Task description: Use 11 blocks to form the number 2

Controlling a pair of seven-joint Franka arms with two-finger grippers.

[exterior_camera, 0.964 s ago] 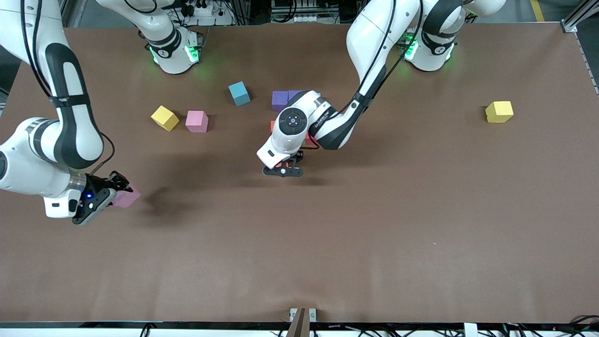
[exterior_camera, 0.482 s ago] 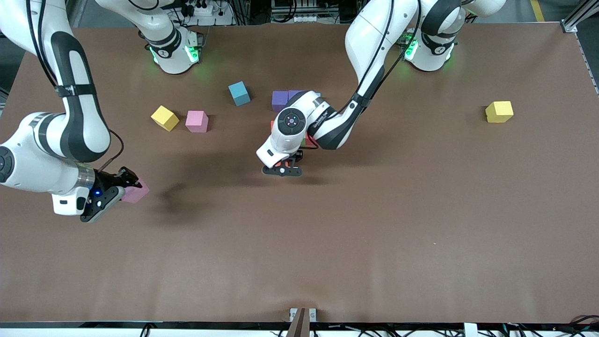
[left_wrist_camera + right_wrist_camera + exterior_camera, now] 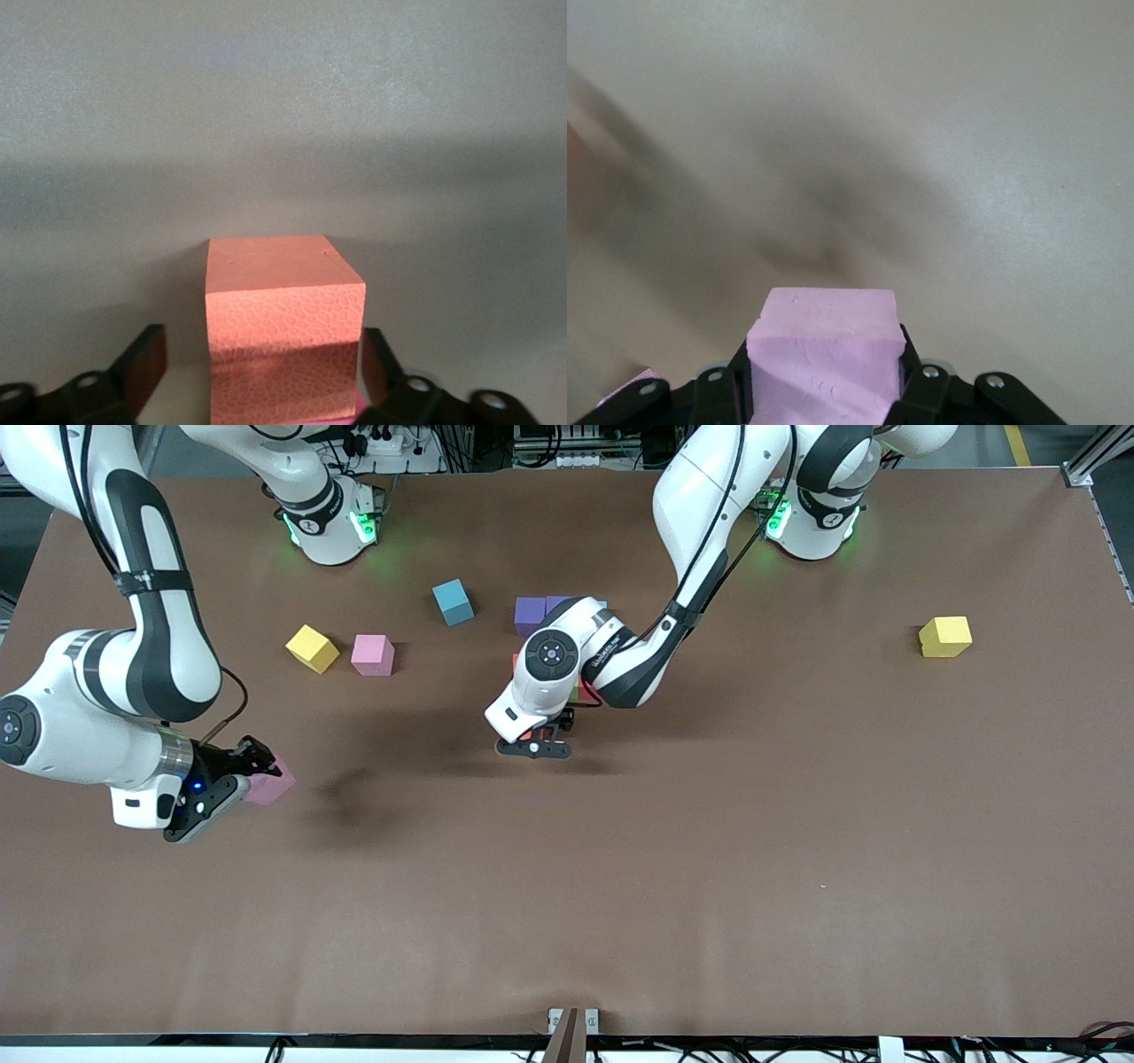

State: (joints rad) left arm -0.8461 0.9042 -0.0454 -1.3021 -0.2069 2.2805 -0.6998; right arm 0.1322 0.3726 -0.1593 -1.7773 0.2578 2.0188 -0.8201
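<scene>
My left gripper [image 3: 536, 741] is down at the table's middle, open around an orange block [image 3: 285, 328] that rests on the table; its fingers [image 3: 144, 365] stand apart from the block. The left arm hides most of the cluster of blocks under it. Two purple blocks [image 3: 530, 615] and an orange edge [image 3: 515, 662] show beside the arm. My right gripper [image 3: 257, 775] hangs over the table toward the right arm's end, shut on a pink block [image 3: 826, 345]. Loose on the table lie a light blue block [image 3: 453, 601], a yellow block [image 3: 312, 647] and another pink block [image 3: 372, 654].
A second yellow block [image 3: 944, 637] sits alone toward the left arm's end of the brown table [image 3: 709, 850]. A small metal bracket [image 3: 572, 1020] stands at the table edge nearest the front camera.
The right gripper has carried the pink block toward the table's middle. The left gripper's fingers have come apart from the orange block; the arm itself has hardly moved.
</scene>
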